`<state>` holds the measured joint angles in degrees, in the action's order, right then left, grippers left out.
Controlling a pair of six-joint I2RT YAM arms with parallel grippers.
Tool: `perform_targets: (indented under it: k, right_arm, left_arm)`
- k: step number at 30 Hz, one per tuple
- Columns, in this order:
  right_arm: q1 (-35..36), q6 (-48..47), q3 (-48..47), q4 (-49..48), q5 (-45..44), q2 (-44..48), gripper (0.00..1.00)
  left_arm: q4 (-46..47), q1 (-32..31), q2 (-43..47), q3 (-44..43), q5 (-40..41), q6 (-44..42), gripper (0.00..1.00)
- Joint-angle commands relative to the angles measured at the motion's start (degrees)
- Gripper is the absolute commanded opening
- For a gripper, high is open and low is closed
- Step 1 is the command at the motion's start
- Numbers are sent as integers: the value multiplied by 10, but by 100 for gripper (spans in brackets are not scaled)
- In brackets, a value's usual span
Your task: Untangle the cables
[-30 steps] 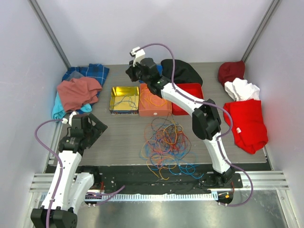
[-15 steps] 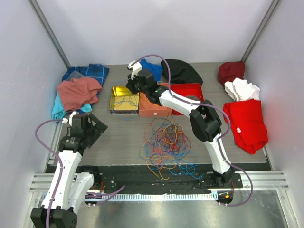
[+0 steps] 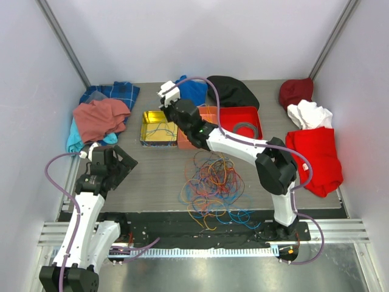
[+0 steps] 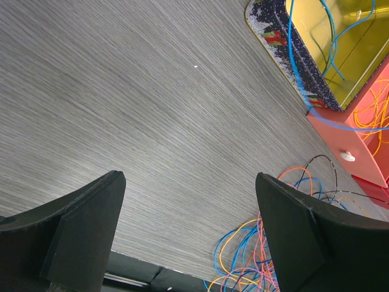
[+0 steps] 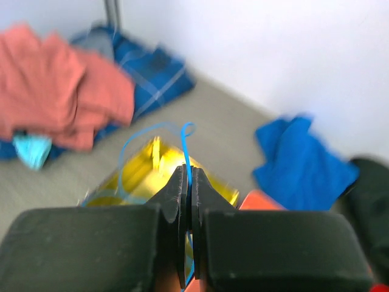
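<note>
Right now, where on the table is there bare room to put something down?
The widest bare patch lies between the left gripper, the gold tin and the cable tangle. A narrow strip runs behind the tin, between plaid cloth and blue cloth. The centre and both cloth-piled sides are crowded.

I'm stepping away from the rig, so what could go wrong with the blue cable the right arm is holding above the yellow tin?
First, the right gripper pinches the thin blue cable only at its tips, so it could slip out. Second, its slack seems to drape over the wall of the yellow tin; pulling might drag that tin or tighten the tangle nearby.
</note>
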<state>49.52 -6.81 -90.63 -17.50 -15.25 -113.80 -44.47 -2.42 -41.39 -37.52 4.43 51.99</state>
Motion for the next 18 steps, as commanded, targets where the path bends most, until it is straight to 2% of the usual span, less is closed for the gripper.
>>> perform_targets:
  k: [1,9,14,18]
  right_arm:
    - [0,-106,-29,-136,-58,17,1]
    - [0,-179,-110,-197,-40,-61,1]
    - [-2,-231,-182,-187,-31,-121,1]
    - [-8,-224,-184,-189,-23,-143,1]
  left_arm:
    - [10,-2,3,-10,-6,-9,93]
    - [5,-2,1,-12,-9,-10,93]
    - [6,-2,-4,-12,-10,-11,93]
    - [7,-2,-8,-11,-8,-11,93]
